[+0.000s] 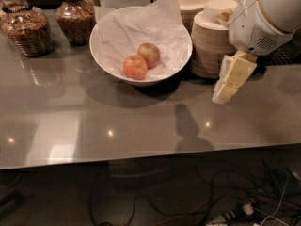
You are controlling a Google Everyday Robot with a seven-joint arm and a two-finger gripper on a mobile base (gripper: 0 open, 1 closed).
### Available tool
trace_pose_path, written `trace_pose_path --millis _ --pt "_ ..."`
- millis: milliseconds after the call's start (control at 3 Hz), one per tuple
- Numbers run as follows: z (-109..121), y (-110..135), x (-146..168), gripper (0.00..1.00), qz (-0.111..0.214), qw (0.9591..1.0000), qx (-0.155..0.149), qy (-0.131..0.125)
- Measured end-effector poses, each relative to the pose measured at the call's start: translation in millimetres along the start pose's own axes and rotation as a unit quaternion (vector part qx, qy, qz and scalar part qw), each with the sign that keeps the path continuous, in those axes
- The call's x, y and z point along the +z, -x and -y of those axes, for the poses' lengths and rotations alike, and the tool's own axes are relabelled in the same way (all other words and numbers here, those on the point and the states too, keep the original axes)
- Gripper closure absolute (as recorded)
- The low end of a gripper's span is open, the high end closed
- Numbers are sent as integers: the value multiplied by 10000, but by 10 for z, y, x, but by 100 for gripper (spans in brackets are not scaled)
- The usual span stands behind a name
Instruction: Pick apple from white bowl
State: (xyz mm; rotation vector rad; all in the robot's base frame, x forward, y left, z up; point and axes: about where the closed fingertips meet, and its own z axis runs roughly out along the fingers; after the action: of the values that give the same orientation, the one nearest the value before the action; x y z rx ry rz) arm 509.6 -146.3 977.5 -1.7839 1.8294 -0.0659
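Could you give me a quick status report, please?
Cream claw hangs right of wide glossy white bowl. Dull-red yellow-green-patched apple inside, ungrasped. Orange-red apple beside it; beige bowl stack beside claw.

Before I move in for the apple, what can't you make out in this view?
Camera view only.
- Apple: lower left hidden by the other apple; touching or not, unclear.
- Stacked bowls: right side hidden by the arm.
- Arm above the tool, which hangs right of the white bowl: cut by right edge.
- Jars: tops cut by top edge.
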Motion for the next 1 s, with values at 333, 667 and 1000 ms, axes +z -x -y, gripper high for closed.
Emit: trace_pose_path --millis 333,667,1000 --pt "280 338 284 0 129 9978 -644 -35" --pt "560 618 568 0 136 9928 -1192 -35" --pt "878 830 777 0 182 9881 -1516 -194"
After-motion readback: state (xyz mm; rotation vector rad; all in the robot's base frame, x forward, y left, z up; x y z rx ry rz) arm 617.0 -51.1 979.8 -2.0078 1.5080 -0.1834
